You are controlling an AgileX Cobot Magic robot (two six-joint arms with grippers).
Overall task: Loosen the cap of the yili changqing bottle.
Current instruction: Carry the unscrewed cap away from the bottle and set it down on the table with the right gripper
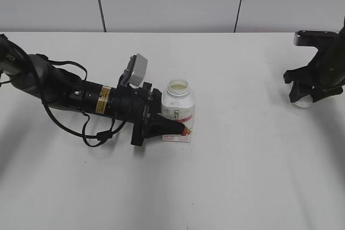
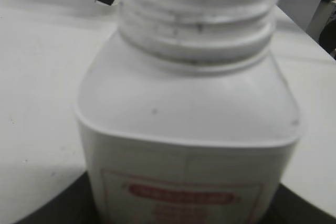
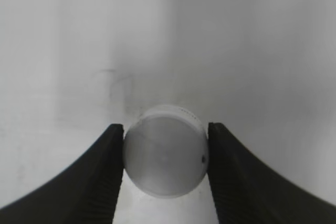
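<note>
The yili changqing bottle (image 1: 179, 106) stands upright at the table's middle with its wide threaded neck open and uncapped; it fills the left wrist view (image 2: 189, 103). My left gripper (image 1: 173, 121) is shut on the bottle's lower body, and its dark fingers show at the bottom corners of the left wrist view (image 2: 184, 211). The white cap (image 1: 303, 101) is off the bottle, far to the right. My right gripper (image 1: 304, 96) is shut on it, with both jaws (image 3: 165, 136) touching the cap's (image 3: 165, 157) sides. The cap is at or just above the tabletop.
The white table (image 1: 242, 176) runs to a grey panelled wall at the back. The left arm lies low across the table's left side with its cables (image 1: 91, 133) trailing on the surface. The right arm (image 1: 323, 63) stands near the right edge.
</note>
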